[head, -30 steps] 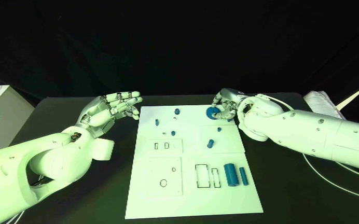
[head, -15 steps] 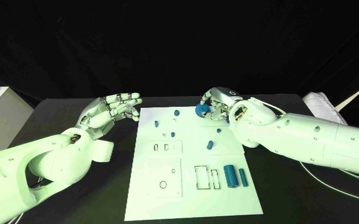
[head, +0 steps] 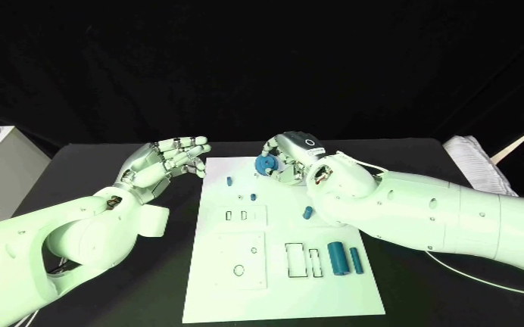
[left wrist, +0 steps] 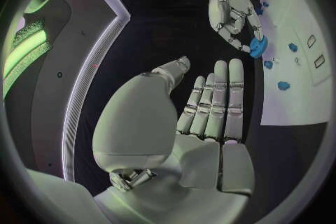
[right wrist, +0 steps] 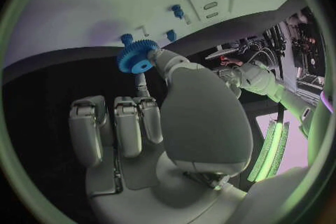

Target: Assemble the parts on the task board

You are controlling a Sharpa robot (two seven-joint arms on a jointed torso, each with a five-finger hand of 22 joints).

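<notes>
Head view showed the right robot hand [head: 286,162] over the far edge of the white board [head: 282,266], pinching a blue toothed gear [head: 264,164] in its fingertips. Right wrist view confirmed the pinch: gear [right wrist: 137,56] held at the tips, clear of the board surface, with a blue peg just beside it on the board. Judged that the gear was being carried toward a peg at the far end, held by its rim so the centre hole stays free to drop over a post. Could not tell which peg was the target.

Left robot hand [head: 166,158] hovered just off the board's left edge, above the black bench [head: 131,168], holding nothing; its fingers lay straight and side by side with the thumb apart, as seen in the left wrist view [left wrist: 210,106]. Probably kept there to stay out of the way.

Board recesses: the outlined slots and the ring cut-out [head: 238,269] in the near half appeared unfilled. Two blue cylinders [head: 344,257] lay side by side near the right edge, beside the rectangular outlines [head: 303,259]. Small blue pegs [head: 242,183] stood in the far half. One loose blue piece [head: 308,211] lay mid-board.
</notes>
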